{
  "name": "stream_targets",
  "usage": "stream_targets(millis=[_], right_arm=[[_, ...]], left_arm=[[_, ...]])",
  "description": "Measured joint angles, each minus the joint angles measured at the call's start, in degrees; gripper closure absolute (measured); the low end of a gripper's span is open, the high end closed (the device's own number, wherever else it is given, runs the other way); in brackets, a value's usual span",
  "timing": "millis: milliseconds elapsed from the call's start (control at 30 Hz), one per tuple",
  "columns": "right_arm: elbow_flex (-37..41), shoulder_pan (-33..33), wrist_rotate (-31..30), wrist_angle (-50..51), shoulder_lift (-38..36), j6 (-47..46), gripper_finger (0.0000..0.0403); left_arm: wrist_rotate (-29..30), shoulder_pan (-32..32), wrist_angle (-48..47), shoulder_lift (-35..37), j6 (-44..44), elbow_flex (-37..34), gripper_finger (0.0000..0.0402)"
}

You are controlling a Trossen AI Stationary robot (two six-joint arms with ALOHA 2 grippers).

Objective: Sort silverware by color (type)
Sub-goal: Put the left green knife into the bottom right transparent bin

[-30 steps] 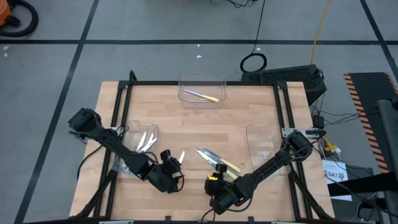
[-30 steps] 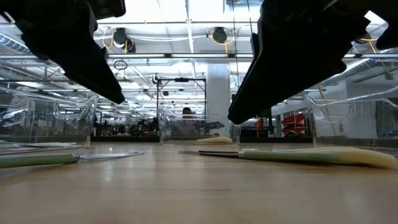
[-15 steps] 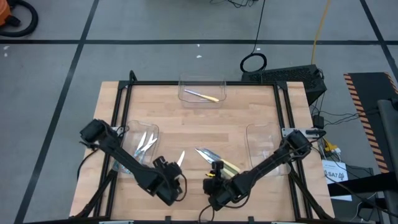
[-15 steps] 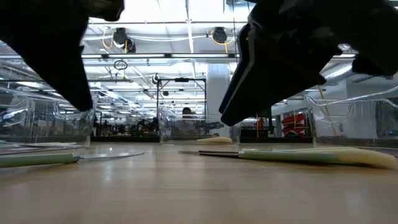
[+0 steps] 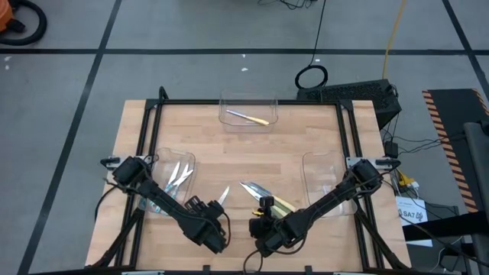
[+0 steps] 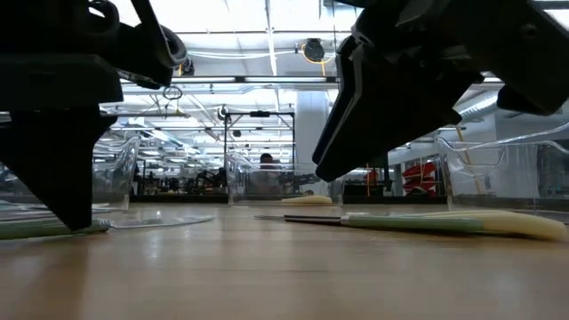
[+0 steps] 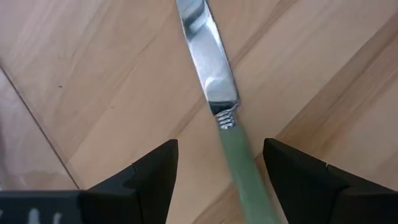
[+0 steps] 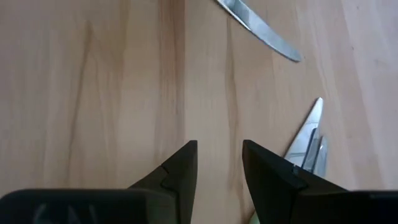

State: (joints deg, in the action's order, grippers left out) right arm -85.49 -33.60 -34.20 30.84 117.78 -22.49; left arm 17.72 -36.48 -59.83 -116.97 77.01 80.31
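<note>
A green-handled knife (image 7: 231,143) lies flat on the wood, its silver blade (image 5: 222,195) pointing at the far edge. My left gripper (image 7: 219,144) points down over the knife, open, one finger on each side of the handle just behind the blade. Whether a finger touches it, I cannot tell. My right gripper (image 8: 219,146) hangs open over bare wood near the front edge (image 5: 265,208). Just beyond it lies a small heap of silverware (image 5: 263,195), with a blade (image 8: 261,31) and fork tips (image 8: 309,142) showing.
Three clear bins stand on the table. The far one (image 5: 248,107) holds a yellow-handled utensil (image 5: 247,117). The left one (image 5: 157,164) holds several pieces (image 5: 178,174). The third (image 5: 321,179) is at the right. A black frame (image 5: 149,130) runs along the table's sides.
My left gripper has moved toward the near edge and sunk. It has tipped from slanting to pointing nearly straight down over the green-handled knife. The knife has moved slightly.
</note>
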Motion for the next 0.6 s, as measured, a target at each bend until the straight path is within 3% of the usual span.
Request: stream_targets(millis=[600], right_arm=[[0.00, -4.19, 1.49, -0.60, -0.02, -9.47, 0.0280]], left_arm=[[-1.25, 0.81, 5.39, -1.44, -1.22, -1.25, 0.0173]])
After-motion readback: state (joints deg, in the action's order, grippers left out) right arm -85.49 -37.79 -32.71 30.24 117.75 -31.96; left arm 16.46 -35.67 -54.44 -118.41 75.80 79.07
